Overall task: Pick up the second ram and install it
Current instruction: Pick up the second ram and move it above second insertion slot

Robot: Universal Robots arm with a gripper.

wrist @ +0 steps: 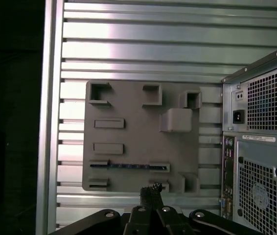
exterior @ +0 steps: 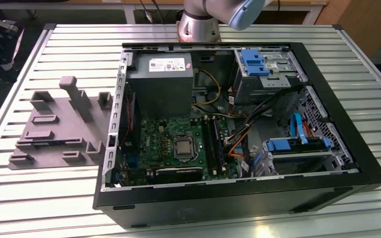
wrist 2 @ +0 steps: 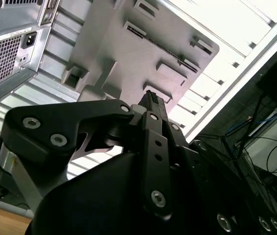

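In the first wrist view the second ram point(wrist: 128, 166) is a thin dark blue strip with small chips. It stands on edge in a slot of the grey holder plate point(wrist: 128, 105). My gripper point(wrist: 151, 192) hangs well above the plate, near the plate edge closest to the ram. Its black fingertips are pressed together with nothing between them. The second wrist view shows the gripper point(wrist 2: 150, 98) from behind, with the holder plate point(wrist 2: 124, 44) far below it. The exterior view has the holder plate point(exterior: 51, 134) to the left of the open computer case point(exterior: 243, 198).
Inside the case, the green circuit board point(exterior: 157, 141) carries long black sockets point(exterior: 214, 144), beside a grey power supply point(exterior: 160, 82) and blue drive brackets point(exterior: 289, 145). The case's rear panel point(wrist: 261, 147) stands close to the plate. All of it rests on a slatted metal table point(exterior: 45, 198).
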